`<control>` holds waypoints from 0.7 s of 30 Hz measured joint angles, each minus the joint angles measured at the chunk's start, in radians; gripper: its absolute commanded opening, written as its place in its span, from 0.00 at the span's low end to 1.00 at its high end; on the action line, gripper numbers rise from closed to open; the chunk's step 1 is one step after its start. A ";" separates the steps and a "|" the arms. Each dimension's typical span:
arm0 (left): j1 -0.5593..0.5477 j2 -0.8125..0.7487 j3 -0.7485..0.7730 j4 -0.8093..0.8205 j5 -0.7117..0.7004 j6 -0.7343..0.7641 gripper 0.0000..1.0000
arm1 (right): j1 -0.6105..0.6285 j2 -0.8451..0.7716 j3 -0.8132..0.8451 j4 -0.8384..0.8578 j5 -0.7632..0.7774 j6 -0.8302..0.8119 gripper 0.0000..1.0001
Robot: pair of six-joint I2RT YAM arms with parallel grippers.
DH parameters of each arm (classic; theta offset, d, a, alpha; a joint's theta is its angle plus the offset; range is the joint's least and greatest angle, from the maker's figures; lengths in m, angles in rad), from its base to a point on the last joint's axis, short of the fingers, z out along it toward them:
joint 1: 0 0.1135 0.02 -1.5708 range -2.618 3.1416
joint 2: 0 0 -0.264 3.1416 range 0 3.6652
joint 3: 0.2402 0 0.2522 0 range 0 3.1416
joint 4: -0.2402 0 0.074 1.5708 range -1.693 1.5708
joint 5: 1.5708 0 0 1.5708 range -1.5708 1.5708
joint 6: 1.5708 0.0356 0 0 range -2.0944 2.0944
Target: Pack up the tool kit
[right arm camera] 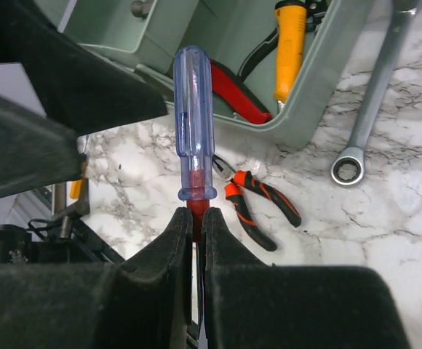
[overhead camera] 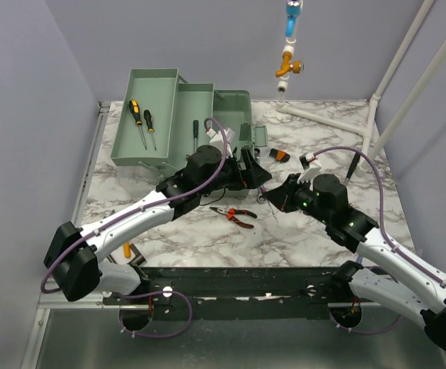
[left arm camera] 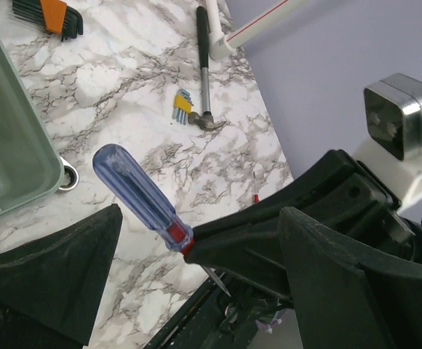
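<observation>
A screwdriver with a clear blue handle [right arm camera: 194, 123] and a red collar is gripped by my right gripper [right arm camera: 195, 214], which is shut on the collar and shaft and holds it above the table. In the left wrist view the same handle [left arm camera: 134, 193] sticks out between the wide-apart fingers of my left gripper [left arm camera: 200, 218], which is open and not touching it. In the top view the left gripper [overhead camera: 255, 175] and right gripper [overhead camera: 273, 196] meet at the table's middle, just in front of the open green toolbox [overhead camera: 231, 104].
The toolbox lid tray [overhead camera: 161, 77] holds two screwdrivers [overhead camera: 138, 123]. Orange-black pliers [overhead camera: 234, 215] lie below the grippers. A ring spanner [right arm camera: 371, 94], a hammer [left arm camera: 205, 73], a small hex key set [left arm camera: 183, 107] and a larger orange one [left arm camera: 51, 16] lie on the marble.
</observation>
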 measured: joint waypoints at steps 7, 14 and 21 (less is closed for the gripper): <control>0.000 0.068 0.021 -0.025 -0.006 -0.051 0.84 | 0.000 0.000 0.000 0.031 -0.048 0.000 0.01; 0.001 0.077 0.021 -0.014 -0.016 -0.087 0.20 | 0.000 0.005 0.000 0.044 -0.075 -0.003 0.06; 0.018 0.083 0.042 -0.028 -0.016 -0.044 0.00 | 0.000 0.016 0.002 0.053 -0.083 -0.016 0.62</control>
